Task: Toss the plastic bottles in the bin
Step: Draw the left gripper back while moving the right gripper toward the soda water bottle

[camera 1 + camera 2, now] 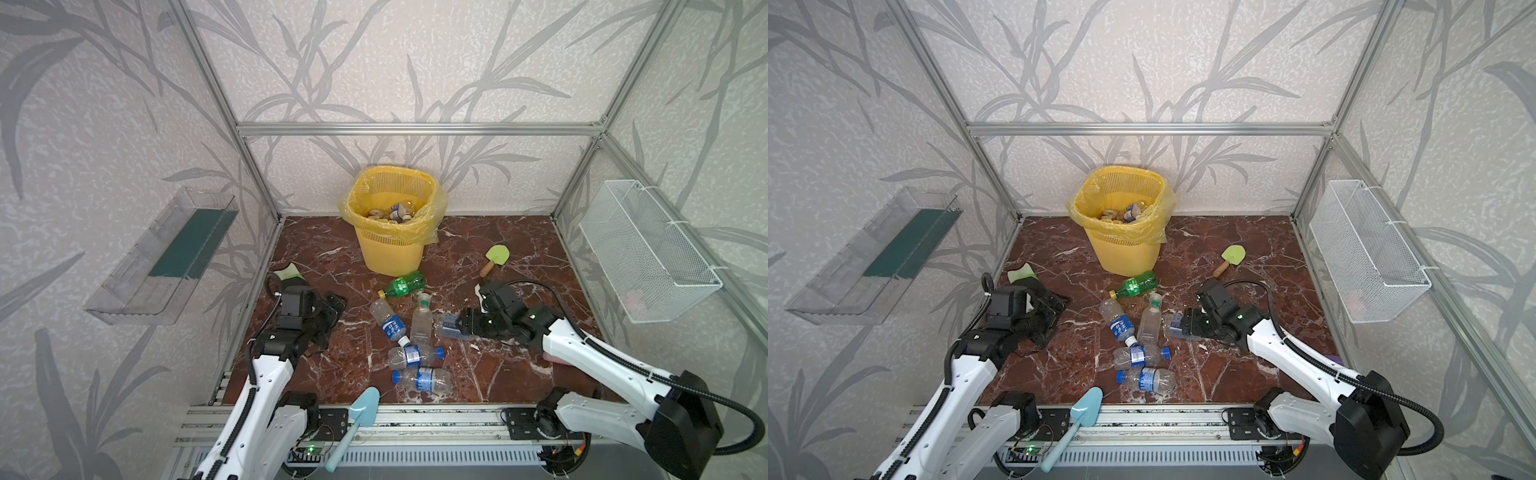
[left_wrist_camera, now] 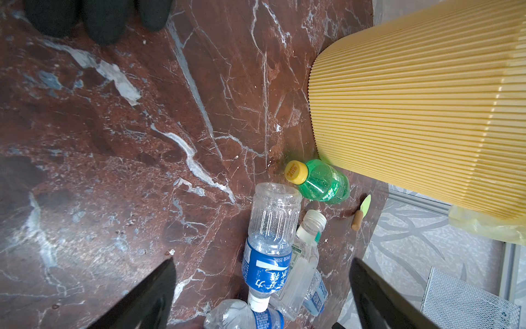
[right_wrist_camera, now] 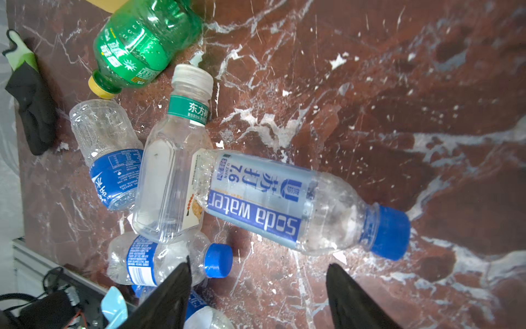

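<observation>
Right wrist view: soda-water bottle [image 3: 270, 208] touches green-banded bottle [image 3: 168, 176], glove [image 3: 34, 108] well apart.

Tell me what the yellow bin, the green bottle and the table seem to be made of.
Bin: matte yellow plastic, judging by its moulded slats. Green bottle: thin glossy plastic, see-through with highlights. Table: red-brown marble or a printed imitation, white-veined; cannot tell which.

Cell walls [image 1: 415, 62] on my feed are all papered pale grey w/ a darker leaf print, set in an aluminium frame [image 1: 415, 128]. Floor [image 1: 498, 257] is red-brown marble-look w/ white veins and a few pale scuffed patches. A clear plastic tray [image 1: 124, 291] hangs on the left wall, w/ a dark green strip inside. A white wire-mesh basket [image 1: 648, 257] hangs on the right wall. A slotted alu rail [image 1: 436, 415] runs along the front edge. Light is soft and even.
</observation>
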Controlling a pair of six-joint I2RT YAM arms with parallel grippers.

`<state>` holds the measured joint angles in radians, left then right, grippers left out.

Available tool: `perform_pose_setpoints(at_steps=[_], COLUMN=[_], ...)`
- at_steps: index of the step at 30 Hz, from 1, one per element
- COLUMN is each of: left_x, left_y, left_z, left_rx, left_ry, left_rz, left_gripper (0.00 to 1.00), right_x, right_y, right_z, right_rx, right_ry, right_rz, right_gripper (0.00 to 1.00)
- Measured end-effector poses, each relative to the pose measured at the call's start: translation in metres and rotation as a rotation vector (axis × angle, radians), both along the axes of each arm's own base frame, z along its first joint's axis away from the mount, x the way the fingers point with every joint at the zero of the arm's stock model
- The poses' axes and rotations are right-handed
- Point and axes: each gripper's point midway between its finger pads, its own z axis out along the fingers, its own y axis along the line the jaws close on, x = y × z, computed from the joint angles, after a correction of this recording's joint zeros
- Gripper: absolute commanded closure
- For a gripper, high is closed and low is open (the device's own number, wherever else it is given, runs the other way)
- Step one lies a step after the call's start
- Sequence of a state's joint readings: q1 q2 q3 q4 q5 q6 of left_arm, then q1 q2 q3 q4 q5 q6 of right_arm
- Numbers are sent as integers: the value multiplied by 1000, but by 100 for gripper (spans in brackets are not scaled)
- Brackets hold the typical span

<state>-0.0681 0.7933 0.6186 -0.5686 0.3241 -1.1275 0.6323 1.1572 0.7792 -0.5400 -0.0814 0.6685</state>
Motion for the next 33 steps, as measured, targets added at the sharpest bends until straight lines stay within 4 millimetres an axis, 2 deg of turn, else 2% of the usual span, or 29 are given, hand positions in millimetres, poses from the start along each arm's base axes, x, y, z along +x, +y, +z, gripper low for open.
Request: perform_pose_setpoints(at_steps=[5,14,22,31,33], left_x=[0,0,0,0,0], left_y=[0,0,-1,-2,-2], left_z=[0,0,-3,-4,-4], left_rx=[-1,-1,-2,-7,-8], left_ry=[-1,0,12,18,20], left_rz=[1,1,-2,-7,-7], left_gripper=[6,6,6,6,6], right_x=[11,2,6,16,18], right_y=[8,28,29,28,28], right_z=[8,6,-2,-22,-25], right_rx=[-75,-137,-205,-289,-307], right_ry=[-76,-207,-244,-207,-202], right_rz=[167,521,634,664,663], right_gripper=[17,12,11,0,1])
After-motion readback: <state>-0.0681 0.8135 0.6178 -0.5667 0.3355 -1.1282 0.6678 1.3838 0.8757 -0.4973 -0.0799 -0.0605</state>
